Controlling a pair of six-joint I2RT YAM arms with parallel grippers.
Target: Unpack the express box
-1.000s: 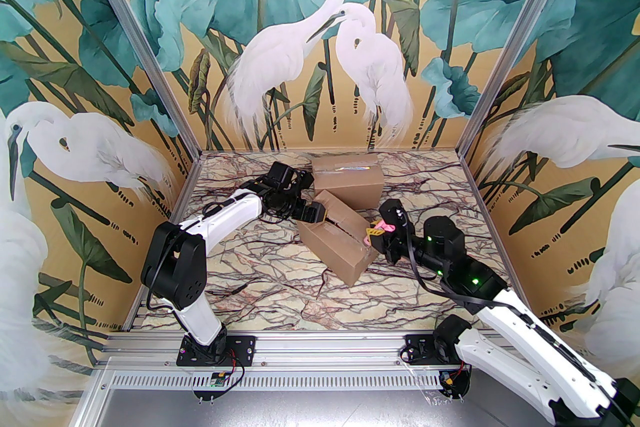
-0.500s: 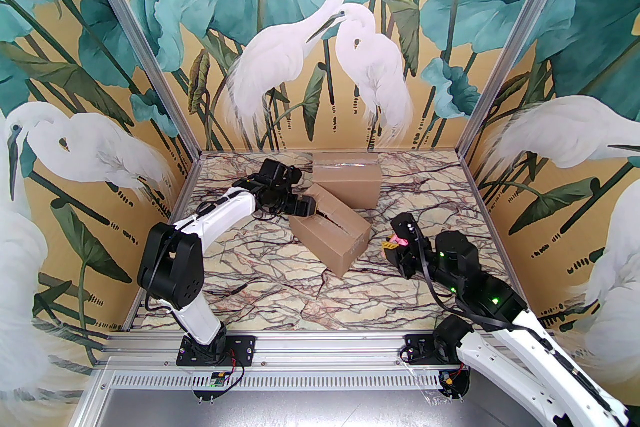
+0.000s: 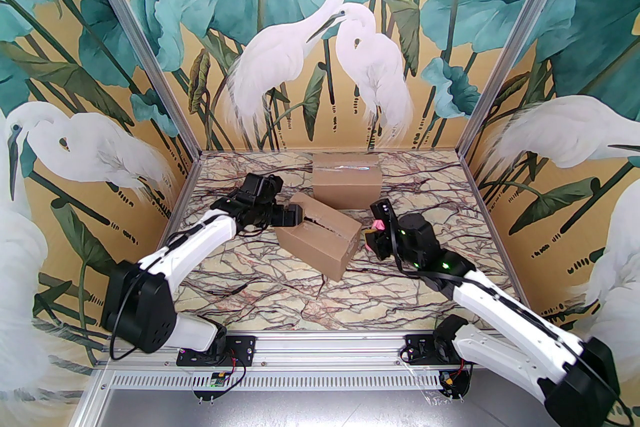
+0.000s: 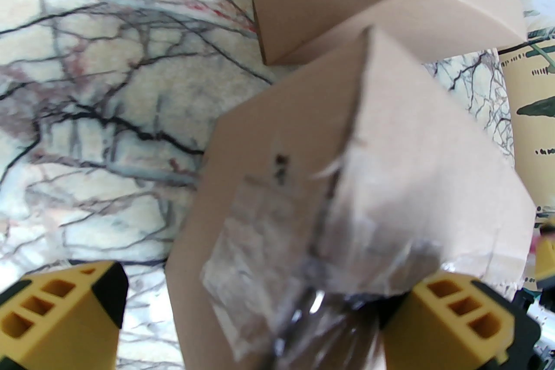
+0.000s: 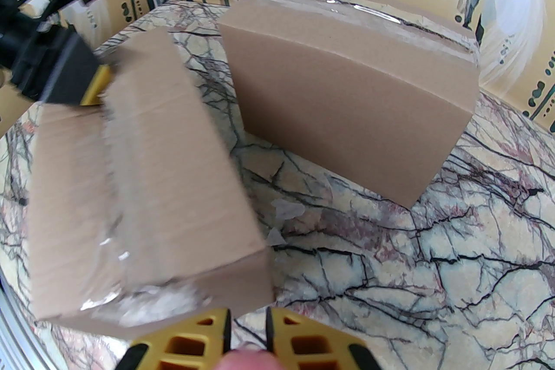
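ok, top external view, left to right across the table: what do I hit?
left fingers → near box, tape torn → right fingers, shut on a pink tool

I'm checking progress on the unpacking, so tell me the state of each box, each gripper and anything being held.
near box: top seam split, flaps down, left end between the left gripper's fingers
far box: upright, taped shut
left gripper: open wide, straddling the near box's end
right gripper: shut on pink tool, clear of both boxes
pink tool: pinched between the right gripper's fingers
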